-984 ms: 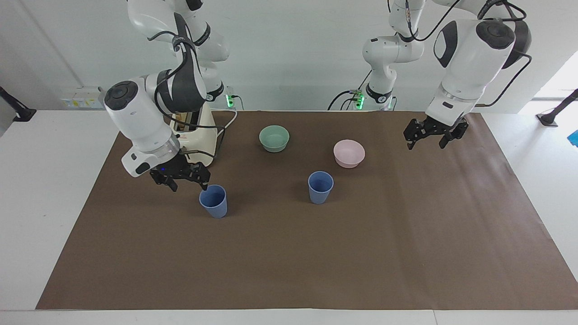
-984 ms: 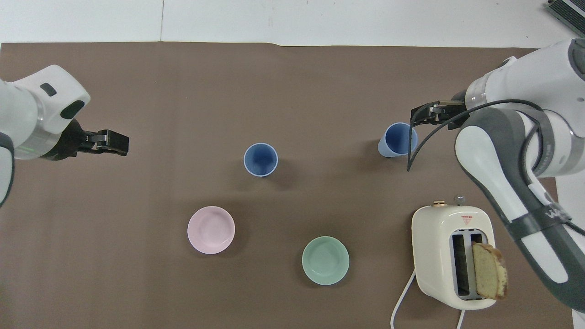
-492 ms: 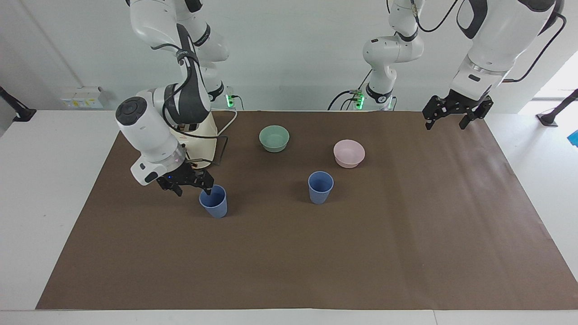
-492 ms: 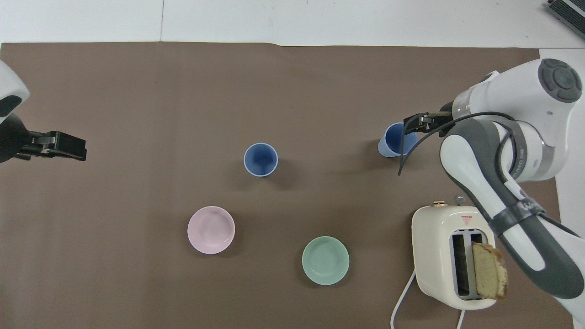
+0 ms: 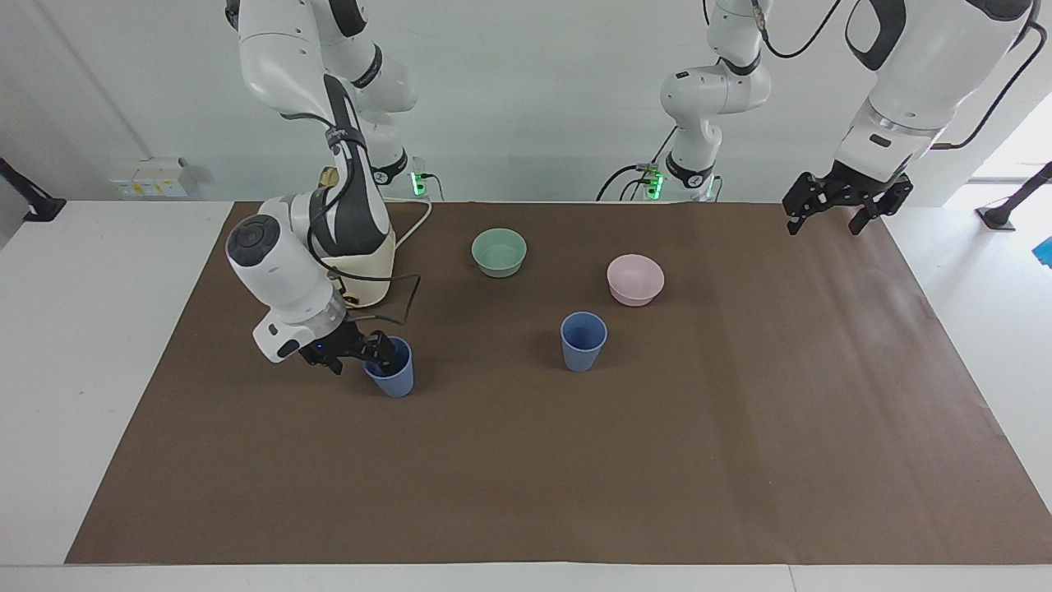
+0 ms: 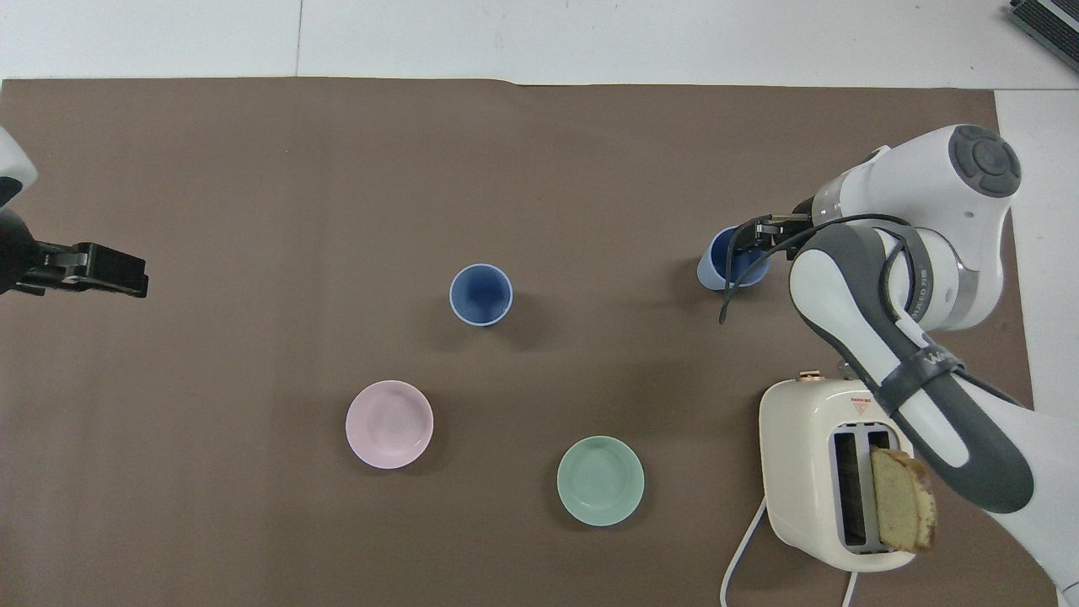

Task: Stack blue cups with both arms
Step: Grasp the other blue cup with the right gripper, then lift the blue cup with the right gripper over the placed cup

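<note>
Right gripper [image 5: 355, 355] is lowered over the rim of one small periwinkle-blue plastic cup [image 5: 393, 375], its fingers spread astride the wall, not visibly clenched. A second identical blue cup [image 5: 583, 341] stands mid-table. Left gripper [image 5: 846, 204] is held high over the table's edge, fingers released.

Matte plastic blue cups [image 5: 583, 340] (glossy toaster [image 6: 830, 472]) on brown paper [image 5: 575, 460].

right pincer [image 5: 360, 357] lowered onto blue cup [image 5: 393, 372] rim | left pincer [image 5: 846, 201] lifted, pulled back
</note>
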### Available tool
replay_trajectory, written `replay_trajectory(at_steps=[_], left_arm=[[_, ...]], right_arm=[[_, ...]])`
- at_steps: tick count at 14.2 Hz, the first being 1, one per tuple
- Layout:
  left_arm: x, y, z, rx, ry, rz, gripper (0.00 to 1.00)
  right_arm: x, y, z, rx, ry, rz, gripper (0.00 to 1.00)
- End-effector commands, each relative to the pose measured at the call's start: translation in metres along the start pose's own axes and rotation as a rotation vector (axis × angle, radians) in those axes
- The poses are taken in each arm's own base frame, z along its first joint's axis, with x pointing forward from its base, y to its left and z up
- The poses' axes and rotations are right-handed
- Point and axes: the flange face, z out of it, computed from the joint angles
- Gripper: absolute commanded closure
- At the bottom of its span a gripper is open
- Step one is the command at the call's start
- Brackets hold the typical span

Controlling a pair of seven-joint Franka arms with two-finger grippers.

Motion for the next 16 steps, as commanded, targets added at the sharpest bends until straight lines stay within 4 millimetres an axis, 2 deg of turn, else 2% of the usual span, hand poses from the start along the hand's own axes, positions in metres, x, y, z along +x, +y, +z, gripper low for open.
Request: replay_trajectory(at_steps=[1, 2, 5, 6, 7, 8, 9, 11, 13, 14, 15, 16], left_arm=[[-0.007, -0.004, -0.006, 0.001, -0.003, -0.001, 0.0], [-0.008, -0.007, -0.006, 0.001, -0.004, -0.003, 0.0], [-0.01, -0.007, -0.004, -0.008, -0.006, -0.015, 0.0], [-0.01, -0.013, -0.004, -0.015, -0.002, -0.035, 0.0], [-0.01, -0.013, -0.003, -0.032, 0.001, -0.062, 0.0], [-0.01, -0.013, -0.003, -0.036, 0.002, -0.088, 0.0], [-0.01, -0.013, -0.003, -0.036, 0.007, -0.092, 0.0], [-0.009, -0.012, -0.006, -0.037, 0.012, -0.078, 0.0], [-0.011, -0.012, -0.01, -0.034, 0.016, -0.073, 0.0], [-0.011, -0.014, -0.015, -0.031, 0.024, -0.078, 0.0], [-0.011, -0.013, -0.017, -0.027, 0.026, -0.076, 0.0], [-0.012, -0.011, -0.017, -0.026, 0.022, -0.076, 0.0]], right_arm=[[0.0, 0.002, -0.002, 0.004, 0.016, -0.026, 0.93], [0.0, 0.002, -0.001, 0.005, 0.014, -0.027, 1.0], [0.0, 0.0, -0.002, 0.006, 0.012, -0.022, 1.0], [0.001, -0.003, -0.003, 0.007, 0.016, -0.02, 1.0], [0.004, -0.016, -0.009, 0.013, 0.027, -0.031, 1.0], [0.008, -0.035, -0.027, 0.018, 0.039, -0.039, 1.0], [0.007, -0.043, -0.04, 0.018, 0.023, -0.015, 1.0], [0.011, -0.061, -0.081, 0.019, 0.006, 0.062, 1.0], [0.006, -0.101, -0.108, 0.025, 0.004, 0.102, 1.0], [0.001, -0.122, -0.114, 0.027, -0.003, 0.144, 1.0], [-0.007, -0.149, -0.115, 0.025, -0.013, 0.187, 1.0], [-0.02, -0.189, -0.115, 0.031, -0.008, 0.206, 1.0]])
